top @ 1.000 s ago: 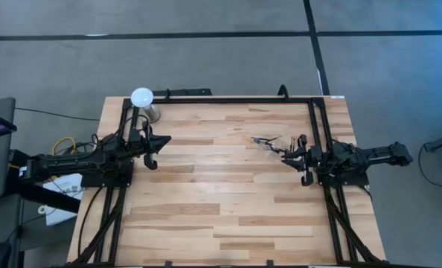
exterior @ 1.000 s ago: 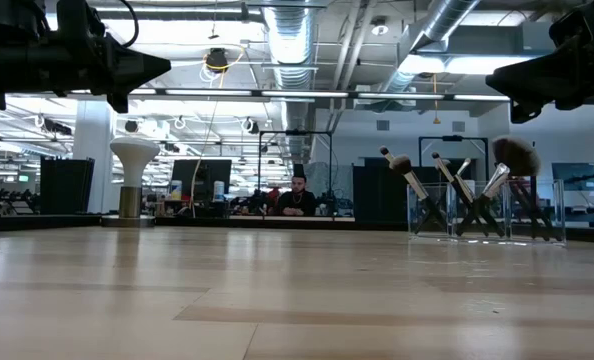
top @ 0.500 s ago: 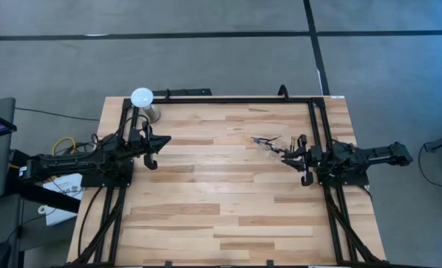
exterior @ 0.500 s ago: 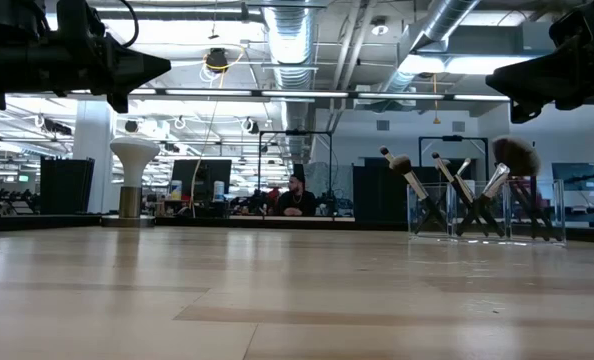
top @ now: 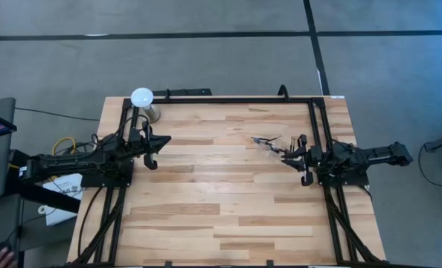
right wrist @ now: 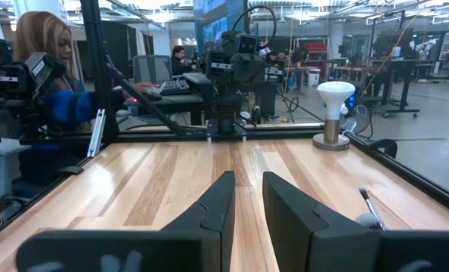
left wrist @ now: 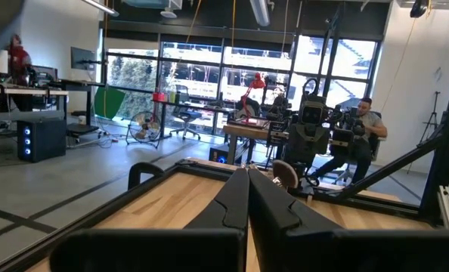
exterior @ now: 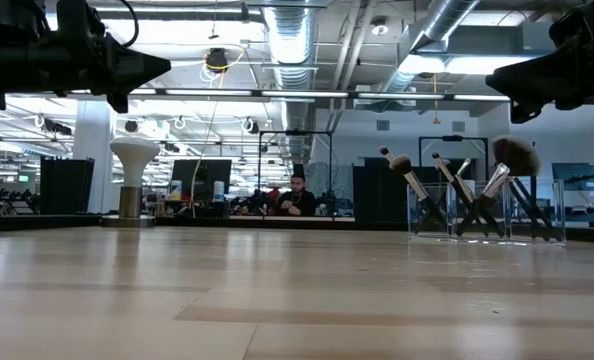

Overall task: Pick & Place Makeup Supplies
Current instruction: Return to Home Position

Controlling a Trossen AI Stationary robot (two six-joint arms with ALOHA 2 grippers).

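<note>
Several makeup brushes (exterior: 477, 190), with dark handles and bristle heads up, stand leaning in a clear holder (exterior: 487, 215) at the table's right far part. In the high view they show as a small cluster (top: 269, 142). My right gripper (top: 286, 154) hovers level just right of that cluster. It is open by a narrow gap (right wrist: 247, 181) with nothing between the fingers, and one brush tip (right wrist: 370, 208) shows beside it. My left gripper (top: 164, 139) hovers shut (left wrist: 247, 177) over the table's left side, far from the brushes.
A white globe on a metal base (top: 142, 99) stands at the far left corner, also seen in the low view (exterior: 134, 175). A black frame rail (top: 228, 99) runs along the far edge and down both sides. Bare wood (top: 221, 201) fills the middle and near part. People sit beyond the table.
</note>
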